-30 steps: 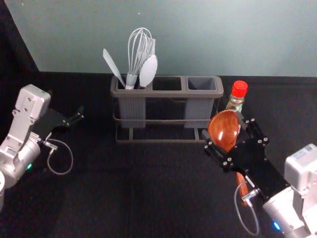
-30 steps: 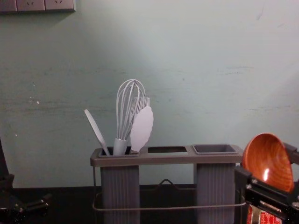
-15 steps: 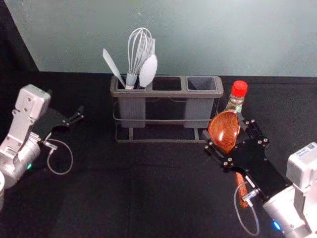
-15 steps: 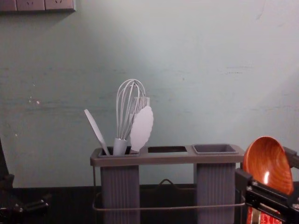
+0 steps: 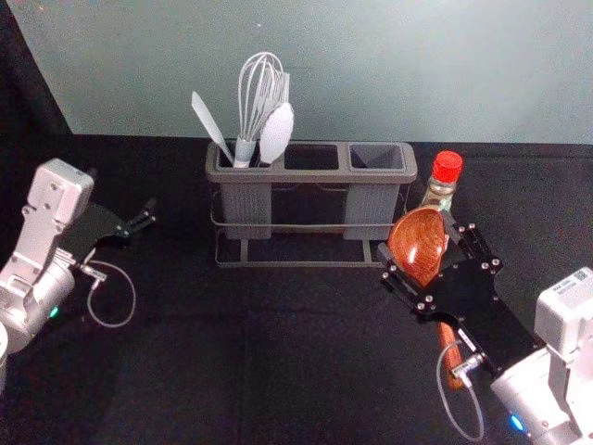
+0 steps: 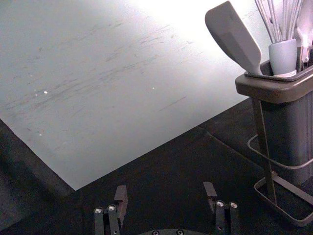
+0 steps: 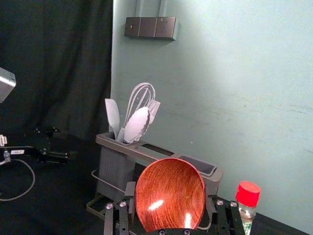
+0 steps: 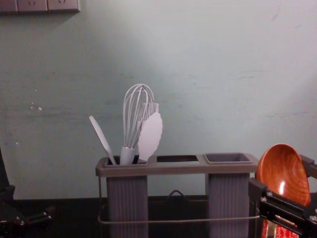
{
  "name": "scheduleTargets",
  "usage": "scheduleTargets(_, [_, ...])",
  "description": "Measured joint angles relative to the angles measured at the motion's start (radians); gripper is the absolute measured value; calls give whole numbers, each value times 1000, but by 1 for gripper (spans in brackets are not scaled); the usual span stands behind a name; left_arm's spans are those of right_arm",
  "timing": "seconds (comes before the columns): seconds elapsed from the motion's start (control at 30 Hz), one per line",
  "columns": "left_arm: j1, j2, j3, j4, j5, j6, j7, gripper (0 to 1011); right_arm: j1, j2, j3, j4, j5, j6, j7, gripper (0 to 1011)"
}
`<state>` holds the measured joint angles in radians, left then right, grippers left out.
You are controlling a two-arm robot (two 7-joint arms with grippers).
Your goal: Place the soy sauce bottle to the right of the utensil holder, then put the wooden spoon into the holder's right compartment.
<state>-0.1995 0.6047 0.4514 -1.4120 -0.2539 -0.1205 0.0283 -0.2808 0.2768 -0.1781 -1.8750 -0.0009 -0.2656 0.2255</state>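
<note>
Bottle just beyond fingers of right gripper, right of holder; seemingly placed, base hidden | spoon pinched between them by bowl | right compartment ahead-left: insertion pending | left gripper wide, idle, left of holder

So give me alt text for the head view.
Right gripper holding a wooden spoon by its bowl, before a red-capped bottle standing right of a utensil holder. Pale utensils occupy its left compartment; left gripper open, far left.

Glare marks 2 spots on the wooden spoon at the right gripper; bright light whitens the wall beyond the left gripper.
</note>
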Motion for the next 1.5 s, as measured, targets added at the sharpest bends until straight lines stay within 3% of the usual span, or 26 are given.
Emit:
scheduleTargets(0.23, [0, 0, 0, 0, 0, 0, 0, 1011, 18, -2, -3, 7, 1, -12, 5, 840])
scheduleTargets(0.53, [0, 0, 0, 0, 0, 0, 0, 1011, 121, -14, -13, 44, 13, -63, 26, 839])
scheduleTargets(0.97, [0, 0, 0, 0, 0, 0, 0, 1011, 348, -17, -40, 160, 99, -168, 117, 839])
scheduleTargets(1.17, [0, 0, 0, 0, 0, 0, 0, 1011, 444, -34, -51, 239, 143, -199, 146, 839])
scheduleTargets(1.5, [0, 0, 0, 0, 0, 0, 0, 1011, 589, -78, -66, 399, 179, -243, 171, 839])
